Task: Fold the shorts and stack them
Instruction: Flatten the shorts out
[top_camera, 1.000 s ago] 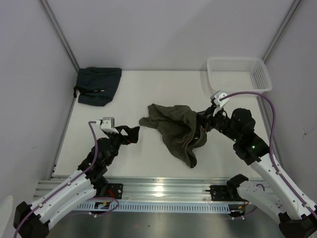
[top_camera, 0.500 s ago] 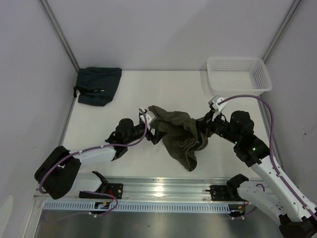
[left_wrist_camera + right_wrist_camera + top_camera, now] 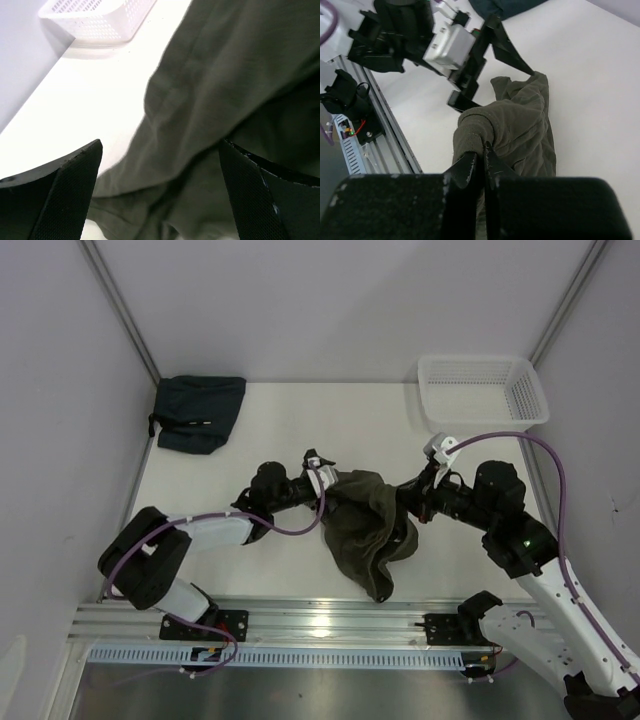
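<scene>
Right wrist view tells you the most here. The right gripper [image 3: 482, 152] has its fingers pinched tight on a bunched fold of the olive-green soft cloth shorts [image 3: 522, 122], and the rest of the cloth drapes off that pinch onto the white table [image 3: 600, 75]. My read is it's holding one side up so the other arm gets a clean edge to grab. It looks like a setup for stretching the thing flat before any folding. This view also catches the left gripper [image 3: 495, 89] from outside, fingers spread wide around the far tip of the cloth, not closed on it.

Left wrist view backs that up. The left gripper's fingers [image 3: 70, 200] sit far apart at the bottom corners with olive cloth filling the gap between and beyond them, nothing clamped yet. It also shows the white plastic mesh basket [image 3: 100, 20] past the cloth, which the right wrist doesn't see at all.

Top view gives the layout the wrists can't: the shorts are a crumpled heap toward the arms from the basket and off to its left, with a gripper at each side. A dark folded garment [image 3: 198, 412] sits at the back edge, well to the left of the basket — I'd guess that's the stack to add to. Folding hasn't really started, I'd say.
</scene>
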`<state>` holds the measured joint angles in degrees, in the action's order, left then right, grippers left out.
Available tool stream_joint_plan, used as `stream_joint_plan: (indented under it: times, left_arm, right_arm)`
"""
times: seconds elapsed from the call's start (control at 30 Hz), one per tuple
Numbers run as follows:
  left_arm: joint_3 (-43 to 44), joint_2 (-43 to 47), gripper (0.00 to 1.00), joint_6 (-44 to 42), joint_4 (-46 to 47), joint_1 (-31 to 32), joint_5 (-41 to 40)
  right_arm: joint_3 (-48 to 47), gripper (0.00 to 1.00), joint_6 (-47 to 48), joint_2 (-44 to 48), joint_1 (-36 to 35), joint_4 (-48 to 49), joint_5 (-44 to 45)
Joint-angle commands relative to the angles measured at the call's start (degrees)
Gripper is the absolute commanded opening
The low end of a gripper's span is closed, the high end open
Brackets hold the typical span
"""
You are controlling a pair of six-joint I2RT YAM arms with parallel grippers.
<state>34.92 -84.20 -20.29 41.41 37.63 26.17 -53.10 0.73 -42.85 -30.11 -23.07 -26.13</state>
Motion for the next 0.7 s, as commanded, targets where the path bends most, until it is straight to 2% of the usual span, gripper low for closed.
stream_joint_plan:
  times: [0.0,0.1,0.2,0.23,0.27,0.3,0.33,0.4,0.47,0.53,0.67]
  left_arm:
    - [4.3,-3.5,0.99,-5.2,2.6,-0.2,1.5]
    - [6.5,-6.8,0.99,-5.3,4.9,-0.2,-1.2]
    - [10.8,-10.9,0.83,-5.7,3.3,-0.2,-4.5]
    - [12.0,-11.9,0.62,-5.9,1.7,-0.2,-5.7]
    - [14.8,-12.9,0.49,-5.6,-0.2,-0.2,-6.9]
    - [15.4,-14.2,0.2,-4.9,-0.4,-0.2,-9.8]
    - [15.7,-14.4,0.02,-4.2,0.0,-0.2,-12.2]
    - [14.7,-12.9,0.0,-0.6,4.0,-0.4,-18.1]
    - [13.7,-10.1,0.0,-0.4,4.5,-0.6,-20.0]
    - [14.7,-5.1,0.0,-1.9,-0.3,-0.4,-21.6]
    - [18.9,1.7,0.0,-4.2,-12.6,0.1,-31.2]
  right_arm:
    - [-4.3,0.0,1.4,1.7,0.0,0.4,-3.9]
    - [-5.3,0.0,1.6,2.3,0.0,0.3,-5.5]
    - [-6.2,0.0,1.5,3.1,0.0,0.3,-6.6]
    - [-6.3,0.0,1.3,3.2,0.0,0.4,-6.3]
    - [-6.4,0.0,1.3,3.4,0.0,0.5,-6.0]
    - [-6.4,0.0,1.3,3.6,0.0,0.6,-5.7]
    - [-6.3,0.0,1.1,3.4,0.0,0.7,-4.6]
    - [-6.1,0.0,0.5,3.1,0.1,1.0,-2.4]
    - [-5.7,0.0,-0.5,2.2,0.1,2.0,1.9]
    - [-5.9,0.0,-2.1,0.8,0.1,2.9,5.5]
    - [-7.4,0.0,-4.4,-3.0,1.2,7.8,12.5]
